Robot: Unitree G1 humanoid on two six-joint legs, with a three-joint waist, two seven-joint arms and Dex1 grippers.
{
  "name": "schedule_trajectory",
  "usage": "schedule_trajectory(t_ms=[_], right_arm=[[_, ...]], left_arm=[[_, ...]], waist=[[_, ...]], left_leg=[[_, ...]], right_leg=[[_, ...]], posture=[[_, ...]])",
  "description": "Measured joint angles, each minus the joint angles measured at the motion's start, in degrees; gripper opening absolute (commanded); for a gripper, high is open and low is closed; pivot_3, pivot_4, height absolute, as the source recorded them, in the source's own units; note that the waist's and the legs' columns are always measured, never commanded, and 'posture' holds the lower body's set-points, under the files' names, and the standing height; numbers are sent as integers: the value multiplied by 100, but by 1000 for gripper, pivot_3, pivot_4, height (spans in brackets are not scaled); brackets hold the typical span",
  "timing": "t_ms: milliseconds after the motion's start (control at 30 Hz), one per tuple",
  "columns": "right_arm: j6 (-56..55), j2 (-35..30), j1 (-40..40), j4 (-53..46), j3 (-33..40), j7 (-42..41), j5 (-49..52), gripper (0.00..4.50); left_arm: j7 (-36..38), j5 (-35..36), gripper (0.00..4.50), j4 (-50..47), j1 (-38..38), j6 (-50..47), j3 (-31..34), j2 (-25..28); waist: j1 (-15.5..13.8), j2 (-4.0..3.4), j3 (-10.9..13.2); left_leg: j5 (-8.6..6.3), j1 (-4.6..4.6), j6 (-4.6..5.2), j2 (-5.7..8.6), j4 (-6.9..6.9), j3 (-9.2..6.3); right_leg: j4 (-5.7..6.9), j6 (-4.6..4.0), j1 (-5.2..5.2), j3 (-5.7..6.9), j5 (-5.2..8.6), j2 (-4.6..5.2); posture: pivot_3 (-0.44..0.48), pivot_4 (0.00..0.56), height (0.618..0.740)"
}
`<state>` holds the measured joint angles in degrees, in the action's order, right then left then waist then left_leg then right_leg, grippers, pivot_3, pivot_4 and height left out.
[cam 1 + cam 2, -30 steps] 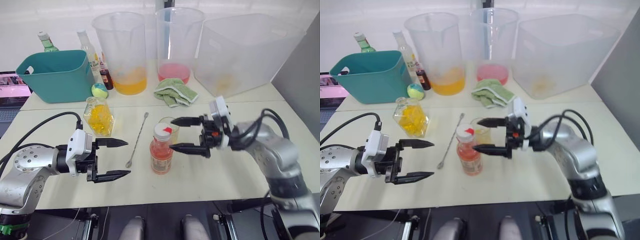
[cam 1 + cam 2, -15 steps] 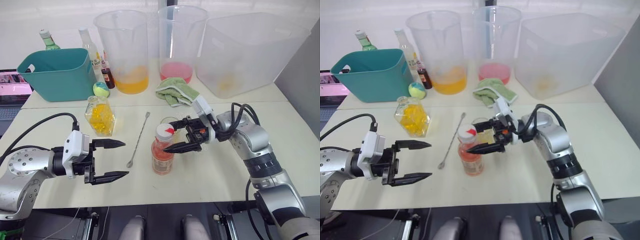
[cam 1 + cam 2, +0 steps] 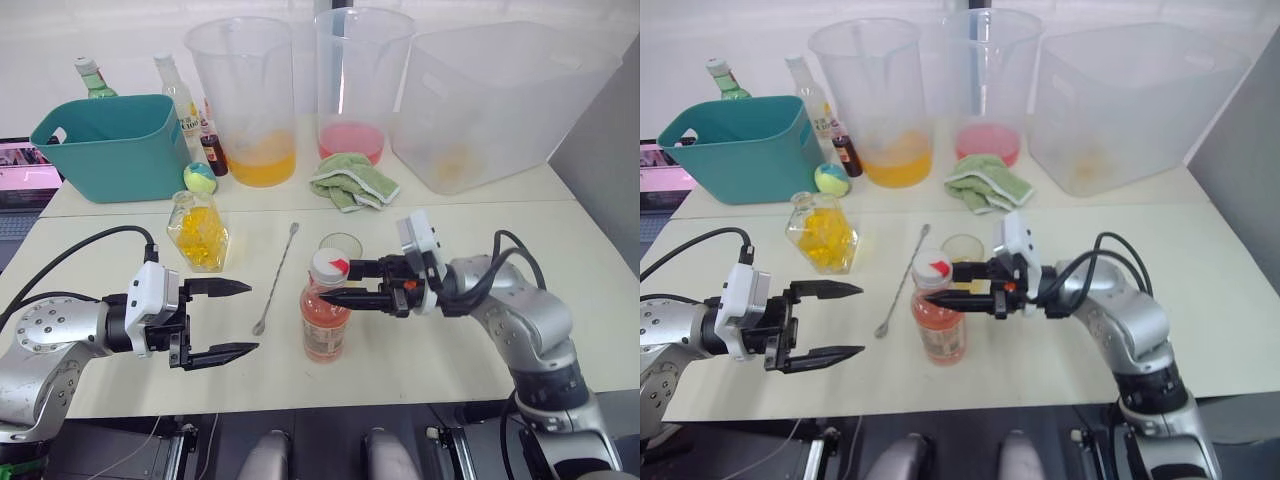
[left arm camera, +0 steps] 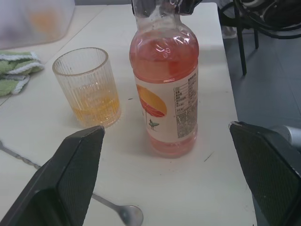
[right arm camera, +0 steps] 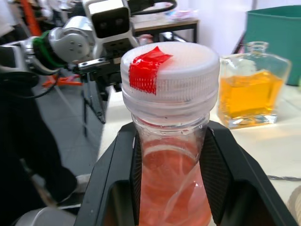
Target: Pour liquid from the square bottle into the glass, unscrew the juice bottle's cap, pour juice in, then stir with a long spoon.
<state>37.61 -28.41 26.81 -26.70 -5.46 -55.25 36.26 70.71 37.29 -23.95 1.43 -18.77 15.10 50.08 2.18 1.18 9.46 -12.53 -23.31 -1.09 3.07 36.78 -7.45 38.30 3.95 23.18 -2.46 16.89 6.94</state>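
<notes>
The juice bottle [image 3: 325, 320] stands upright near the table's front with its white, red-marked cap [image 3: 327, 264] on. My right gripper [image 3: 335, 281] comes in from the right, and its fingers [image 5: 120, 188] press both sides of the neck just under the cap [image 5: 169, 70]. Just behind the bottle is the glass [image 3: 341, 248], with a little yellow liquid in it [image 4: 89, 87]. The long spoon [image 3: 277, 276] lies flat to the bottle's left. Further left stands the square bottle [image 3: 199, 232]. My left gripper [image 3: 252, 318] hangs open and empty, left of the juice bottle.
A teal bin [image 3: 115, 145] stands back left with a green bottle [image 3: 92, 80], a tall clear bottle [image 3: 178, 95] and a small brown bottle [image 3: 212, 150] around it. Behind are two pitchers [image 3: 245, 100], a large translucent tub [image 3: 490, 100], a green cloth [image 3: 350, 183] and a small ball [image 3: 199, 178].
My right gripper has gone from wide open beside the cap to closed around the juice bottle's neck, and its arm has shifted. The left gripper has stayed put.
</notes>
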Motion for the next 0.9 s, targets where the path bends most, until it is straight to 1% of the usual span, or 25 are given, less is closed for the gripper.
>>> schedule_trajectory(t_ms=[133,267,500,633,700,767,900], right_arm=[[6,46,-184,-441,-29,667,-231,1199],[-299,105,-397,-404,-135,733,-392,1199],[-972,-12,-515,-30,-241,184,-390,1196],[-1185,-27,-353,420,-233,-140,-349,1196],[-1237,-46,-245,614,-266,-330,-337,1196],[-1251,-59,-165,753,-276,-448,-332,2206],[-1144,-135,-80,1108,-345,-581,-372,3538]], left_arm=[[5,2,4500,0,-6,0,-33,-15],[22,2,4500,22,49,0,-65,-21],[42,5,4500,99,129,0,-152,-30],[40,9,4500,100,204,-1,-168,-39],[36,14,4500,100,231,-6,-186,-51],[33,23,4500,101,245,-10,-198,-64],[24,113,4500,102,273,-34,-205,-68]], waist=[[3,0,0],[1,0,0],[12,0,0],[6,1,-1],[6,1,-1],[-5,1,-1],[-34,1,0]], left_leg=[[0,2,0,1,0,12],[0,3,0,3,1,13],[0,17,0,1,1,14],[0,25,0,1,1,13],[0,44,1,0,0,12],[-1,64,2,-1,-2,9],[-1,72,2,0,-2,9]], right_leg=[[3,0,-2,1,0,0],[4,0,-5,2,0,0],[3,0,-18,2,0,-1],[0,0,-28,4,0,-1],[-11,0,-52,6,0,-1],[-23,1,-81,11,1,-1],[-25,2,-88,11,1,-1]], posture=[[0,150,738],[0,150,738],[0,150,738],[0,150,738],[0,150,738],[0,150,738],[0,150,738]])
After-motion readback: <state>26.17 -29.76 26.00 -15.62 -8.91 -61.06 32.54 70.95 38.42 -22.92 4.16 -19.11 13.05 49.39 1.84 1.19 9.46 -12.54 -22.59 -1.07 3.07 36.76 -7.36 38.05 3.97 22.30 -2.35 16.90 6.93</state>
